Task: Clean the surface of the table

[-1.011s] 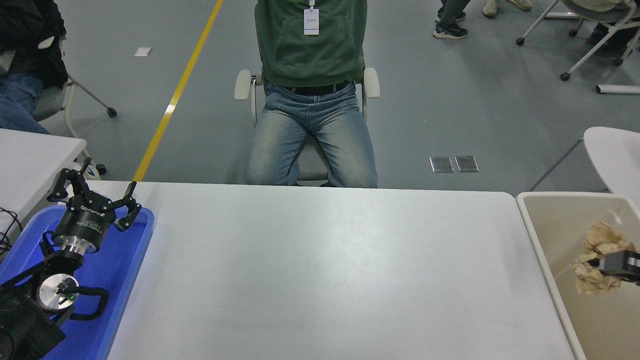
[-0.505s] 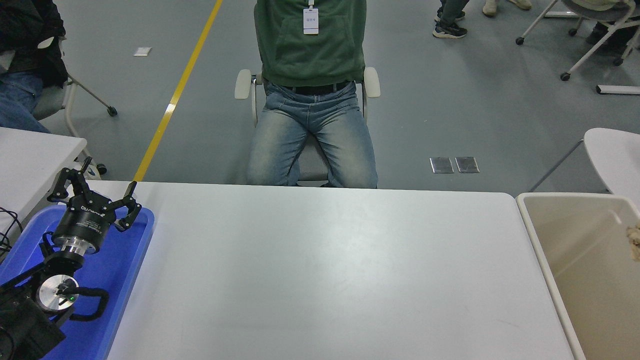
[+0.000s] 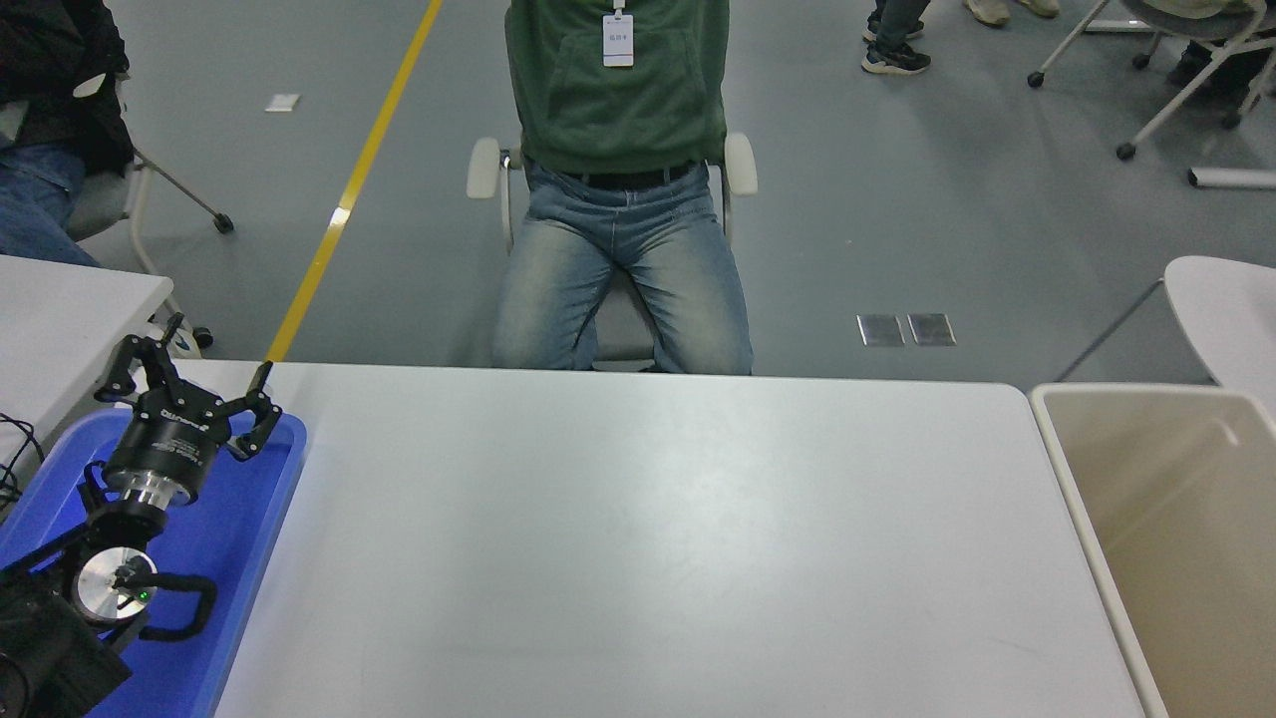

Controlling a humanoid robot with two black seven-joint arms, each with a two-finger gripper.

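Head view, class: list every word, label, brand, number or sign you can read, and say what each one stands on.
No text here reads clearly.
White print on the body of the left hand: too small and blurred to read.
Badge on the seated person: not read off.
Table surface, beige bin, blue tray: no print visible.
Yellow floor line: a marking, no words.

Even, bright overhead light lit a sharp picture; a soft sheen lay across the matte white rectangular tabletop (image 3: pixel 638 538), and shadows were faint.
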